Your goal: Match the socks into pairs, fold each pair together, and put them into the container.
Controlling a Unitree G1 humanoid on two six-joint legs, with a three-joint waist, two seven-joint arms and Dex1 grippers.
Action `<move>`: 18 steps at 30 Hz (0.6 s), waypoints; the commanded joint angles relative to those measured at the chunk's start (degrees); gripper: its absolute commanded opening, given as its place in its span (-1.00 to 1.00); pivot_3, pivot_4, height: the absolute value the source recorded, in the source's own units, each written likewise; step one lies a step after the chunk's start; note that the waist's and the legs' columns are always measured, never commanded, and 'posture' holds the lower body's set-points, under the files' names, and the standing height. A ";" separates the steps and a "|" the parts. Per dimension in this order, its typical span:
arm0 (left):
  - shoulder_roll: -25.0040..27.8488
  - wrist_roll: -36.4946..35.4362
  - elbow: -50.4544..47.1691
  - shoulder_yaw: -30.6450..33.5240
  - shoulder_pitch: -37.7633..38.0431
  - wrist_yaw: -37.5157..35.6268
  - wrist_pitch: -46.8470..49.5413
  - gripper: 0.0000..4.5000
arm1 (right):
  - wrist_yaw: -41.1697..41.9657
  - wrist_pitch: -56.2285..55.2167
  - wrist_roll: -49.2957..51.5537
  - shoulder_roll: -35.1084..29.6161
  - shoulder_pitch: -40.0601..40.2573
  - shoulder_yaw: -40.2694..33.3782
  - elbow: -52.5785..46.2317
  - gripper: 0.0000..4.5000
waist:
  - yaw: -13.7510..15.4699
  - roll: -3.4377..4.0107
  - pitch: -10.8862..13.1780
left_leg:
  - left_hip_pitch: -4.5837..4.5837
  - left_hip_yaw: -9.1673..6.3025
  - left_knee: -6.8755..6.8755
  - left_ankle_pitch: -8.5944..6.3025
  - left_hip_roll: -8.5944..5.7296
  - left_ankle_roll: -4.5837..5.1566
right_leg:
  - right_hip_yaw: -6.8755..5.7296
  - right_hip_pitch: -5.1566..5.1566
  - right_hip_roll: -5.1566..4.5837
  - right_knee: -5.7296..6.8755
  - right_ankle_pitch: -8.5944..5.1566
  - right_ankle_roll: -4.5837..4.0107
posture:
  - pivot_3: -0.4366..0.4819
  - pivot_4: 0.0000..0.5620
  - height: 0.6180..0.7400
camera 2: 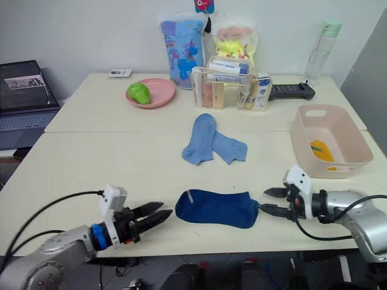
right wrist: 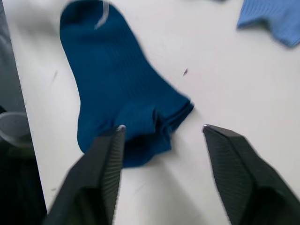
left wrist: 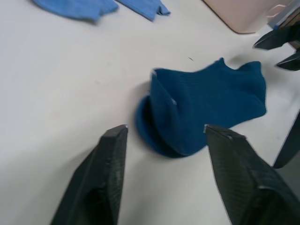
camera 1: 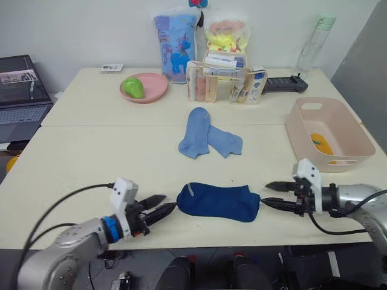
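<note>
Flanking a dark navy pair (camera 1: 218,202) that lies stacked flat near the front edge of the desk (camera 1: 91,157). Left pincer (camera 1: 158,211) spread, tips just beside the pair's left, rounded end, holding nothing. Right pincer (camera 1: 277,196) also spread, one finger above the other, tips at the pair's right end where the cuffs sit; touching or just short, cannot tell. Seen from the left wrist, an upper layer of navy knit offset a little from the one beneath, so apparently two socks, not perfectly aligned.

Farther back, at mid-desk, two light blue socks (camera 1: 207,137) overlapping in a loose V, not yet folded. At the right, the pale pink container (camera 1: 329,133) with something mustard yellow (camera 1: 321,144) lying inside, probably the yellow pair already put away. Along the far edge, a round pink plate (camera 1: 145,87) with a green object on it, a unicorn-print pouch (camera 1: 176,45), a clear organiser of tubes (camera 1: 227,81), a water bottle (camera 1: 314,43); a laptop (camera 1: 21,93) off to the left.

Likely step: folding the navy pair end to end. Risks, as judgement only: catching just the top sock because of the offset layers, leaving the lower one behind; dragging the soft knit toward the near edge and off the desk; a loose fold springing open on the carry to the container.
</note>
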 commanded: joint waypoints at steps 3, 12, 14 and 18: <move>3.63 9.14 3.31 -7.37 -10.28 -7.70 -10.91 0.48 | -3.95 -0.20 1.03 3.64 -4.71 1.83 -5.23 0.25 | 0.04 -0.01 -0.01 | 0.00 0.00 0.00 0.00 0.00 -0.01 | 0.00 0.01 0.00 -0.02 0.00 0.00 | -0.05 -0.47 1.00; 2.92 28.47 14.24 -26.26 -19.26 -15.81 -29.59 -0.76 | -5.80 -13.04 -14.39 8.00 -4.98 16.86 -0.78 -1.00 | -0.12 0.00 -0.01 | 0.00 0.08 -0.20 0.15 -0.01 -0.25 | 0.06 -0.09 -0.01 -0.09 0.01 -0.01 | -0.05 -0.47 1.00; 2.73 31.15 16.60 -27.37 -19.06 -15.56 -31.72 -0.99 | -5.88 -14.12 -15.71 8.18 -3.63 17.79 0.24 -1.00 | -0.12 -0.01 -0.01 | 0.03 0.07 -0.20 0.15 0.00 -0.25 | 0.06 -0.08 -0.01 -0.07 0.01 -0.01 | -0.05 -0.47 1.00; 2.56 33.55 22.00 -26.86 -15.43 -15.59 -35.26 -0.99 | -5.61 -18.92 -18.63 6.56 1.68 16.52 4.81 -1.00 | -0.08 0.00 -0.01 | 0.03 0.06 -0.20 0.14 -0.01 -0.25 | 0.06 -0.08 -0.01 -0.08 0.01 -0.01 | -0.05 -0.47 1.00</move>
